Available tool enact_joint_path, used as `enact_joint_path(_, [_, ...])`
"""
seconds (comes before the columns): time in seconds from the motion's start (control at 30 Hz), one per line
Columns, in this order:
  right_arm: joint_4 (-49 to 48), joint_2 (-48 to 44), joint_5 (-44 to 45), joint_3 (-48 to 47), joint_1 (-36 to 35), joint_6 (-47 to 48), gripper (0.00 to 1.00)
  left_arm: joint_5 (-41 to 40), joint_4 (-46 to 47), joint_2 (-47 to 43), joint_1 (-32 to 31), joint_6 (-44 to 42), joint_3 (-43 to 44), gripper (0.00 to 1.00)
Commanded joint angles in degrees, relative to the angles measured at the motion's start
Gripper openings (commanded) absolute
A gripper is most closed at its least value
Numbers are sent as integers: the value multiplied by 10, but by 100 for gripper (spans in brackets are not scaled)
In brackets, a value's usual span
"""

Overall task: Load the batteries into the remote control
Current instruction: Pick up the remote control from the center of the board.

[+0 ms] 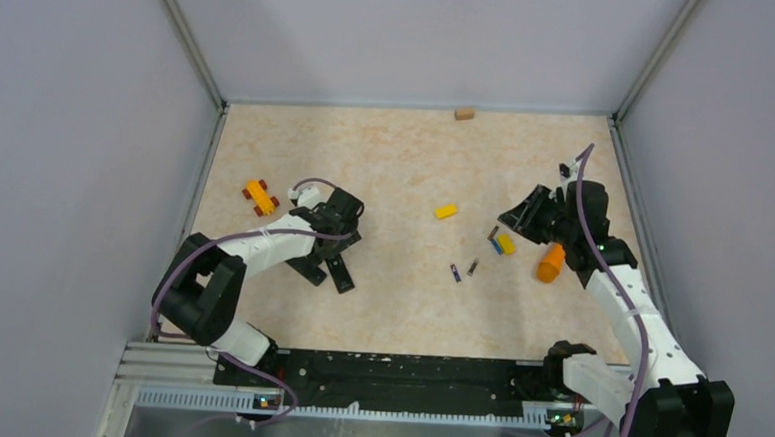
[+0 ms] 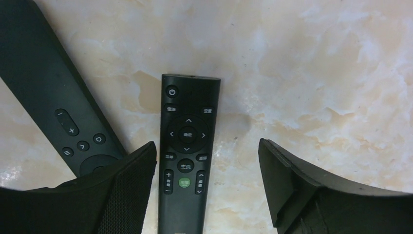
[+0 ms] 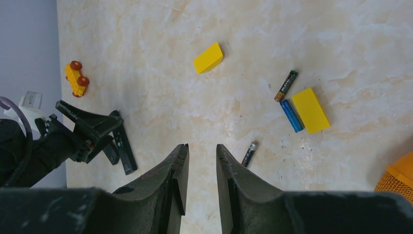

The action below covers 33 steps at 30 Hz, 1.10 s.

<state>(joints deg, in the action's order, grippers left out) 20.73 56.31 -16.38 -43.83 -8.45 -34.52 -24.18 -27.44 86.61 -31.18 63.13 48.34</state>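
- Top external view: a marbled beige surface [image 1: 407, 159] walled on three sides. The left arm [image 1: 252, 246] reaches over its left part and the right arm [image 1: 629, 301] over its right.
- Left end effector [image 2: 207, 146]: fingers spread wide astride a remote, one finger just beside the remote's edge, the other well apart from it. Nothing is gripped.
- Right end effector [image 3: 200, 148]: fingers nearly together with a narrow gap and nothing between them, hovering above the surface.
- Remote [image 2: 187, 151]: black, lying flat with its buttons up between the left fingers. A second remote [image 2: 53, 97] lies aslant just beside it, partly under one finger.
- Cone [image 1: 550, 262]: orange, lying beside the right arm.
- Toy car [image 1: 258, 197]: yellow with red wheels, near the left wall.
- Yellow blocks [image 3: 208, 57]: one lies mid-surface, the other further right.
- Tan block [image 1: 464, 113]: at the far edge.
- Batteries [image 3: 291, 115]: loose on the surface right of centre, well apart from the remotes. A blue one lies along the right-hand yellow block with a dark one just beyond it. Two more lie nearer the middle.
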Motion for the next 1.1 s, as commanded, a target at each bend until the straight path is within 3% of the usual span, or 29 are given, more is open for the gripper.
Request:
enact_joint_path(0.0, [4,-13,0,-2,3,11,29,-25,-21,-3,-1,30,9,81])
enact_joint_path(0.2, [6,-12,-5,-1,3,12,29,-26,-15,-15,-1,11,12,83])
enact_joint_path(0.53, [18,-28,-5,3,3,3,28,12,23,21,-1,-51,0,64])
enact_joint_path(0.77, [19,-35,-6,9,3,-7,28,13,14,48,-1,-59,5,60])
enact_joint_path(0.87, [19,-34,-7,11,3,-8,27,16,21,52,-1,-68,6,47])
enact_joint_path(0.97, [25,-25,-11,5,3,-9,26,29,37,46,-1,-95,12,26])
enact_joint_path(1.07, [27,-16,-29,-1,3,-10,26,53,56,29,1,-136,26,16])
